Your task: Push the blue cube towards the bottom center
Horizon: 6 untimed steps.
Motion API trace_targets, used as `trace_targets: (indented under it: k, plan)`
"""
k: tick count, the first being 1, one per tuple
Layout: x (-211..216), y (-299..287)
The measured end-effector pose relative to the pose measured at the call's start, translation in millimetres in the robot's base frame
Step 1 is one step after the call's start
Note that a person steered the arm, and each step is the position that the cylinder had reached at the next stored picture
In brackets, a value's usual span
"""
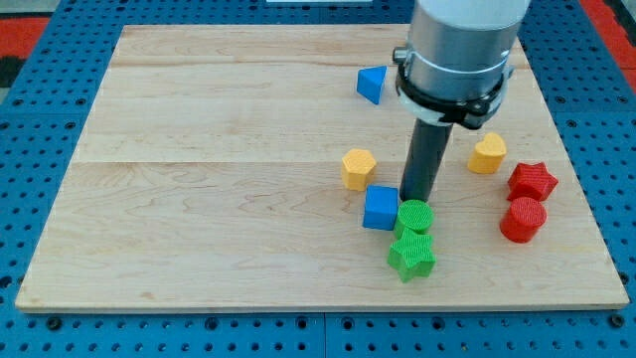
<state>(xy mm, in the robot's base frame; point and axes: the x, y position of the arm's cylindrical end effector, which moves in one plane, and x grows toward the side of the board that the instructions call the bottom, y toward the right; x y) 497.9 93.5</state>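
The blue cube (380, 208) lies on the wooden board (219, 179), right of centre and in the lower half. My tip (410, 199) stands just to the cube's right and a little above it in the view, close to or touching its upper right edge. A green cylinder (414, 218) sits directly below my tip, touching the cube's right side. A green star (411, 255) lies just below the cylinder.
A yellow hexagonal block (358, 168) lies above and left of the cube. A blue triangular block (372, 84) is near the view's top. A yellow heart-like block (487, 153), a red star (533, 181) and a red cylinder (523, 220) lie at the right.
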Motion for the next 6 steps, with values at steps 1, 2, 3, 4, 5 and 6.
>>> trace_targets:
  k: [1,2,3,4,5,6]
  plan:
    - [9,-21]
    - [18,-38]
    - [22,-59]
    - [23,-80]
    - [42,-89]
    - [64,-89]
